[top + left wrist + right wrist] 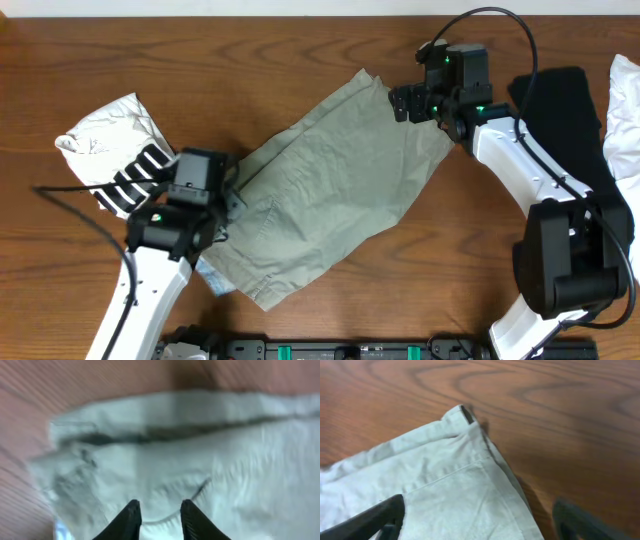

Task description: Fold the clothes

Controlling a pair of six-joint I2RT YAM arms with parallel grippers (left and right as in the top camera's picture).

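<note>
L gripper (160, 504) narrow gap over green shorts (210, 445); R gripper (477, 507) spread wide above shorts' corner on table (555, 405).

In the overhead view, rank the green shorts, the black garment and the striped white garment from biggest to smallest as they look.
1. Green shorts, clearly largest.
2-3. Striped white garment and black garment look alike; both are partly hidden, so I won't rank them.

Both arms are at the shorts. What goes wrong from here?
1. The right gripper is open over the flat corner of the shorts. It might pinch only the top layer or scrape the table.
2. The left gripper sits close to the striped garment, so a pull may drag that along too.
</note>
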